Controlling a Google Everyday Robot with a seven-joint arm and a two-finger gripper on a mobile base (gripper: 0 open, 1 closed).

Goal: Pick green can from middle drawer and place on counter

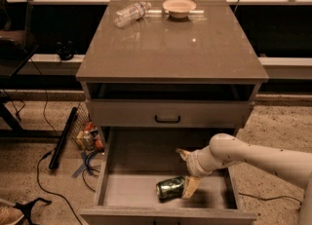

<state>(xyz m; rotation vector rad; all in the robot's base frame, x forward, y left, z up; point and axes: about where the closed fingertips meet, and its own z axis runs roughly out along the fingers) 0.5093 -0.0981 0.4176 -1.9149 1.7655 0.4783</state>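
The green can (170, 188) lies on its side on the floor of the middle drawer (129, 163), which stands pulled out, and it sits close to the drawer's front wall. It is just left of the pincer (183, 174) and slightly below it in the camera view. The pincer is inside the same drawer, right of centre, with its two fingers spread well apart and clamped on nothing. The lower finger (191, 187) points down just beside the can's right end (whether it touches the metal I cannot tell). The upper finger juts up and to the left over bare drawer floor. Behind the pincer, the pale arm (256, 157) runs off to the right, crossing the drawer's right wall.

Directly above the pincer is a shut drawer front (126, 114) with a black loop handle (167, 119), and above that an open slot under the bench (170, 53). At the far edge of the bench, well above the pincer, a clear water bottle (130, 13) lies on its side to the left. A shallow pinkish bowl (179, 7) stands just right of the bottle.

Left of the pincer, outside the cabinet, dark cables (44, 170), a long black bar (63, 139) and some small bottles (87, 137) lie on the speckled ground.
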